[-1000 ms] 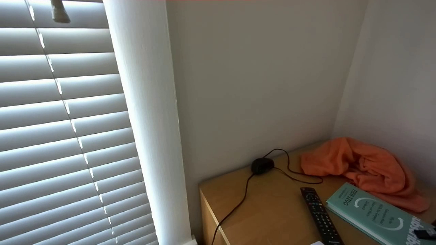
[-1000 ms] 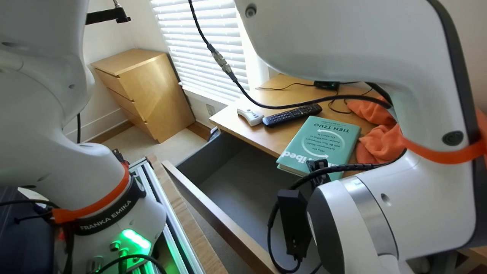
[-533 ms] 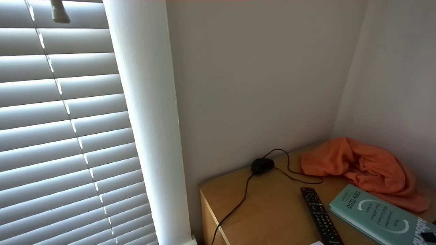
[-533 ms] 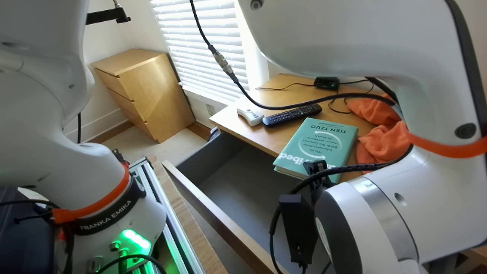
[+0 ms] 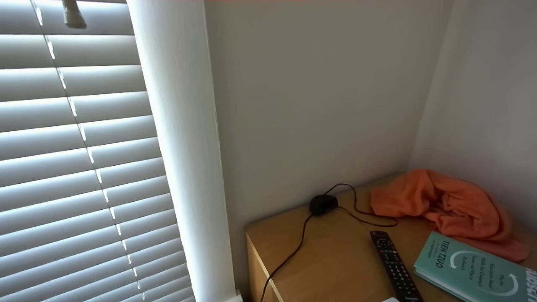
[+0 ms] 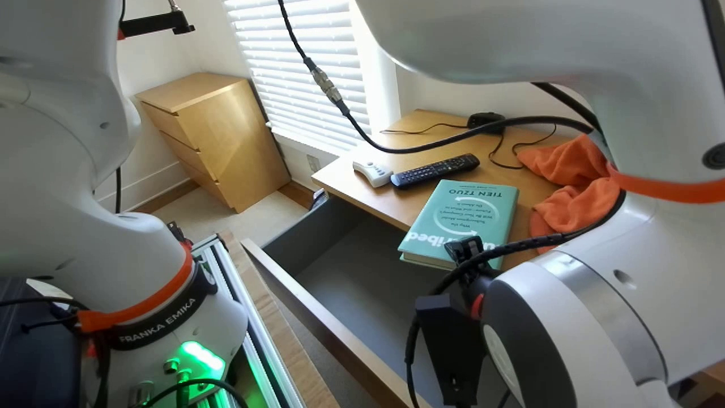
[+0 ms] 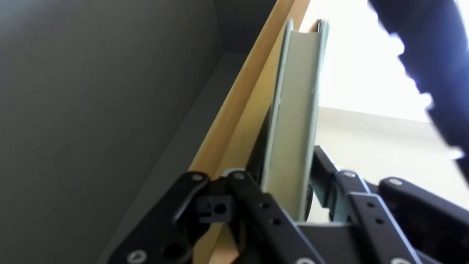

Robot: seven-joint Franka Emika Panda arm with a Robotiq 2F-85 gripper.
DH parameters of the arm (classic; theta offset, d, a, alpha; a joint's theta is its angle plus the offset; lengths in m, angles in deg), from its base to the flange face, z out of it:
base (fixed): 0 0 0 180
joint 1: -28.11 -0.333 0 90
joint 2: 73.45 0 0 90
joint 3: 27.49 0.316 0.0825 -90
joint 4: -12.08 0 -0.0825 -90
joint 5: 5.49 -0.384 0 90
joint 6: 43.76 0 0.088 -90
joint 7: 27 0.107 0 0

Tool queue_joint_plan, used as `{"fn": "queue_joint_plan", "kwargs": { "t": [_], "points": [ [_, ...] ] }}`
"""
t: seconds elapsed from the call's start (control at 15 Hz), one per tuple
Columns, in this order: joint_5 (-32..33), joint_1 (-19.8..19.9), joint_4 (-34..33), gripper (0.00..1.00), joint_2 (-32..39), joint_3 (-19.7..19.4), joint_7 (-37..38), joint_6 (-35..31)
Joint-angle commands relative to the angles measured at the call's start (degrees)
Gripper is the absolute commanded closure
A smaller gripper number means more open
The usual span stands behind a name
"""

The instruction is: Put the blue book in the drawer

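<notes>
A: Your book [image 6: 461, 218] (more teal than blue, but no other book shows) isn't in the drawer [image 6: 340, 266] yet, is it?

B: No. You have it cover up at the edge of the tabletop [image 6: 391, 199], its near corner reaching out over the drawer in an exterior view. Whether its far end rests there or hangs above, you can't tell from these angles.

A: And your end effector [image 7: 285, 168]?

B: Gripping the book, you'd judge from the wrist view: the page edges sit between its fingers [image 7: 326, 172], one against each cover, though part of the lower contact is hidden.

A: So you can count the grasp as done. The drawer stands pulled out too, its grey floor in view, so you needn't touch it.

B: Then call yourself about halfway. You have yet to bring the book fully clear of the edge, lower it inside, let go and back off. Your task doesn't ask you to push the drawer home.

A: Anything nearby to mind?

B: The remote [image 6: 435, 171] lies beside the book, a white handset [image 6: 372, 173] just past it, and the cloth [image 5: 461, 209] is bunched on the book's other side. Farther back sits a small black box [image 5: 323, 204]. None should bar your way down.
</notes>
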Motion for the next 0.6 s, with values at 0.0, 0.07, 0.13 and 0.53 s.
{"fn": "queue_joint_plan", "kwargs": {
  "t": [0.0, 0.07, 0.13, 0.53],
  "points": [
    [3.7, 0.8, 1.1, 0.91, -3.2, -0.5, -1.3, 1.4],
    [4.6, 1.1, 1.0, 0.91, -3.7, -0.3, -2.1, 2.0],
    [5.4, 1.4, 0.8, 0.91, -3.9, -0.1, -2.9, 2.4],
    [8.1, 3.0, -1.0, 0.91, -2.7, 0.9, -7.2, 7.3]
  ]
}}
